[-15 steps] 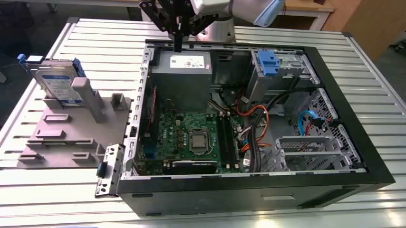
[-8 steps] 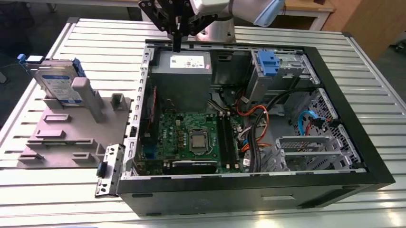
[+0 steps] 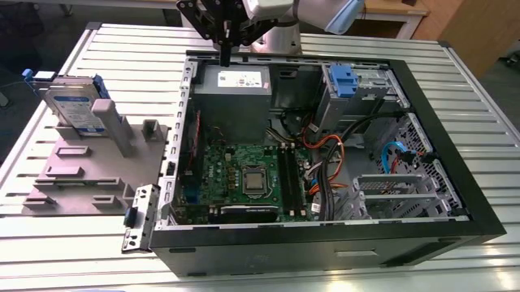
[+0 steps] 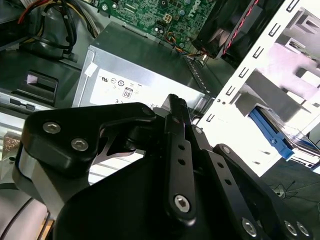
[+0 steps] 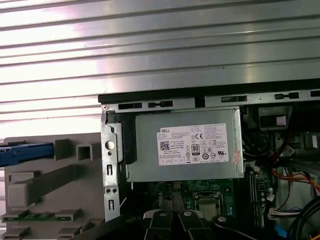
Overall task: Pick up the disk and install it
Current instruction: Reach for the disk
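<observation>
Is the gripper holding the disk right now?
No, the disk stands in the grey fixture, apart from the gripper over the computer case.

There is one desk point(image 3: 122, 48), and on it one open computer case point(image 3: 325, 243) and one grey fixture point(image 3: 81, 176). One disk point(image 3: 73, 106) stands in the fixture. The case holds one power supply point(image 3: 231, 103), one motherboard point(image 3: 219, 164), one processor socket point(image 3: 253, 180) and one blue latch piece point(image 3: 341, 82). One loose metal bracket point(image 3: 140, 219) is just beside the case. There is no tool.
</observation>
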You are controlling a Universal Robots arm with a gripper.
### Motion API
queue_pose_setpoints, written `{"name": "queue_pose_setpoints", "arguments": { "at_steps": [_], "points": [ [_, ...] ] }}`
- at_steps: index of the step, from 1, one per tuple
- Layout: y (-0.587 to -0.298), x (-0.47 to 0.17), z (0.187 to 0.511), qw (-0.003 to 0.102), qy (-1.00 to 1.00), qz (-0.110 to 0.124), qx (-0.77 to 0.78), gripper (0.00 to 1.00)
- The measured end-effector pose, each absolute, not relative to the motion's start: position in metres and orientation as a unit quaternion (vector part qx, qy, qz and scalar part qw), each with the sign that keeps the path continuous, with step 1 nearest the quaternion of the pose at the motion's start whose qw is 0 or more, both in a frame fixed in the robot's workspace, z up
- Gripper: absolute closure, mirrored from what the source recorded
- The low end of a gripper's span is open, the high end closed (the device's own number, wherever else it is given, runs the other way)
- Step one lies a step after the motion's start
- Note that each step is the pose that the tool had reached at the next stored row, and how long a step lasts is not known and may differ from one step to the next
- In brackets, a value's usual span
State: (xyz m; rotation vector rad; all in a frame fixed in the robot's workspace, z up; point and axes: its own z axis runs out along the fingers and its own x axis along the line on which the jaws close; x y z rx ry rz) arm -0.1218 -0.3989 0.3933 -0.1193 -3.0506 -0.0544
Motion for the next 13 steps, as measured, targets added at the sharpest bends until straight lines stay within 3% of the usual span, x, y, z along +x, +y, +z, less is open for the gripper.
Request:
{"name": "queue_pose_setpoints", "arguments": {
  "at_steps": [13],
  "points": [
    [-0.399,-0.141,0.393,0.045,-0.998,-0.018,-0.039,0.89]
  ]
}}
